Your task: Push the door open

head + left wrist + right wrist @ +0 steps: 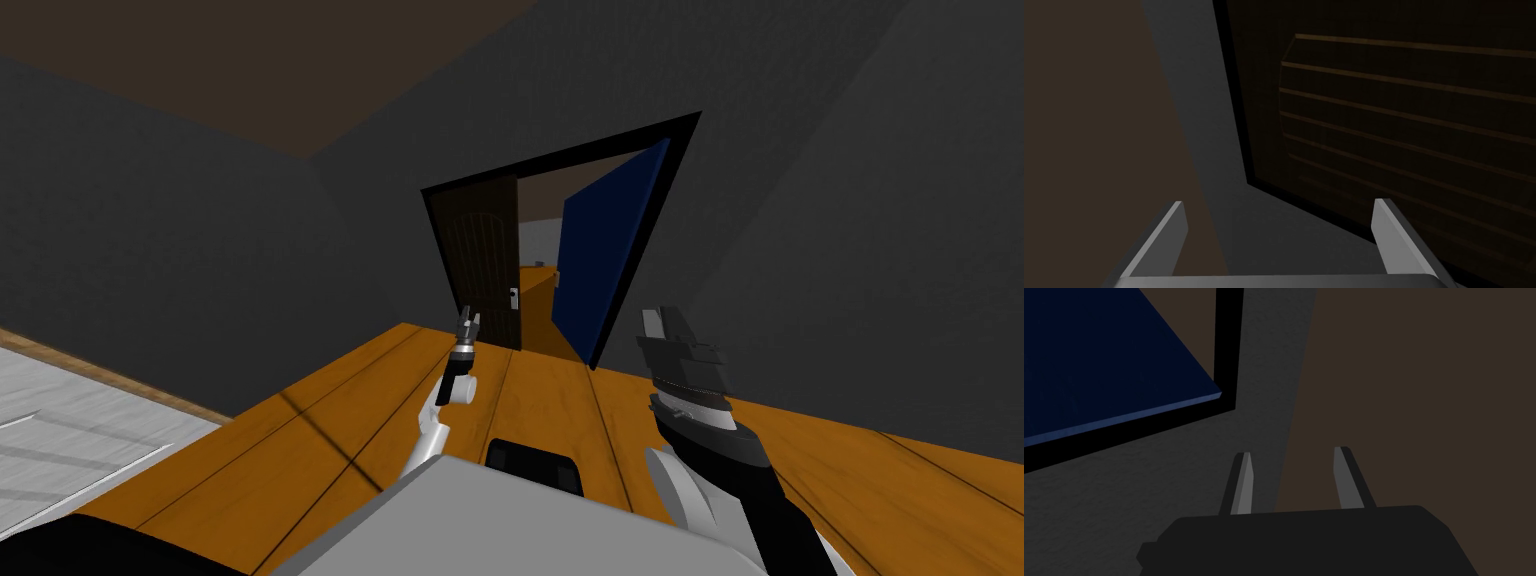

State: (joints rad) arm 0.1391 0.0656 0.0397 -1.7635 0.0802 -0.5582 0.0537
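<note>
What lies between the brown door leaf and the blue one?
In the head view, an open gap: between the brown door leaf and the blue door leaf the orange floor runs on towards a pale wall.

No text, label, number or sign could be read anywhere: none on the dark brown slatted door, the dark blue flat door, the black door frame or the grey walls.
</note>
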